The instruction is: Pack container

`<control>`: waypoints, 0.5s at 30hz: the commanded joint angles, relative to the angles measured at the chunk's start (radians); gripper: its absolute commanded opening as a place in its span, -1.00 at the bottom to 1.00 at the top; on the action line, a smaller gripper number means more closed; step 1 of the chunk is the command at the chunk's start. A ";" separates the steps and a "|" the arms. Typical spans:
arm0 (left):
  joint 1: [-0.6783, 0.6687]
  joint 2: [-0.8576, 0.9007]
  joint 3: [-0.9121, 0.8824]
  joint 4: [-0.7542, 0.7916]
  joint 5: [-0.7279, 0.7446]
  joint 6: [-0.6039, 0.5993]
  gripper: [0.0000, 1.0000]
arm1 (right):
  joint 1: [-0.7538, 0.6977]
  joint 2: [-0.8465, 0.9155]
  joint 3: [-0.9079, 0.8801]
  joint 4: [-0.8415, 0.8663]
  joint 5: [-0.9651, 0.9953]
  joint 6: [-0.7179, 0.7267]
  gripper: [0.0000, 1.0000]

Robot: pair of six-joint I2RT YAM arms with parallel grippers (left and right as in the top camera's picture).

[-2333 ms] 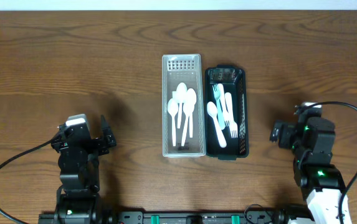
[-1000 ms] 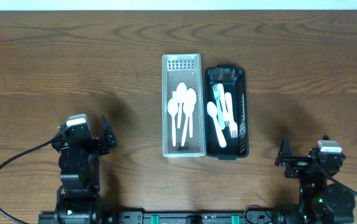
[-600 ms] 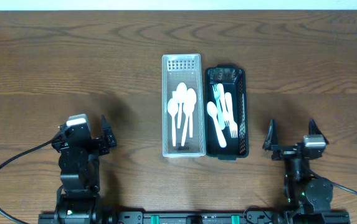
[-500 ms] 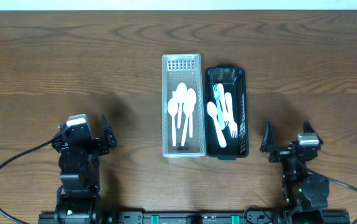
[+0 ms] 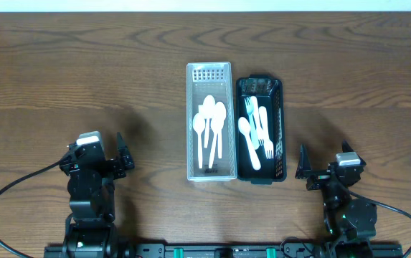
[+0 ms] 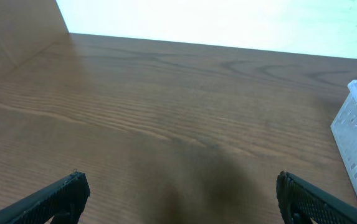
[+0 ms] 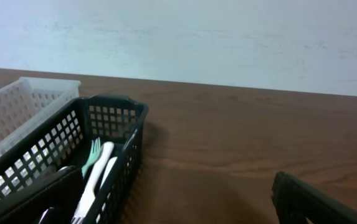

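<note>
Containers, a white tray (image 5: 209, 168) of spoons (image 5: 210, 127) and a black basket (image 5: 280, 129) of forks (image 5: 265, 132), are sitting side by side mid-way across the surface (image 5: 62, 64). Left claw (image 5: 95, 153) and right claw (image 5: 327, 168) are hovering spread and empty; packing is seemingly finishing, and any next move is calling for a fresh reach.

Robotics lab bench setup: wood-grain table (image 5: 83, 64), plain white wall (image 7: 228, 37), left arm (image 5: 90, 190) and right arm (image 5: 347, 211) mounted at edge, loose cable (image 5: 11, 184).

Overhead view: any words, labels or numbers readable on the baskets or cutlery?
No readable text anywhere.
Dark mark at the near end of the white basket: too small to read.
Black basket, spoons, forks: no print visible.
</note>
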State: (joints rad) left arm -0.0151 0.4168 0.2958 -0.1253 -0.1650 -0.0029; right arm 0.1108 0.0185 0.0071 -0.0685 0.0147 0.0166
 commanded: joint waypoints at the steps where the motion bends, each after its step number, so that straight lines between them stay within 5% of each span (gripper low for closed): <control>1: -0.002 -0.007 0.007 0.003 -0.011 -0.001 0.96 | 0.010 0.001 -0.002 -0.006 -0.011 0.001 0.98; 15: -0.002 -0.072 0.007 -0.037 -0.011 -0.001 0.96 | 0.010 0.001 -0.002 -0.006 -0.011 0.001 0.98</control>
State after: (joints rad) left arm -0.0151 0.3992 0.2958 -0.1459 -0.1650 -0.0029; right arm 0.1108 0.0185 0.0071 -0.0685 0.0143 0.0166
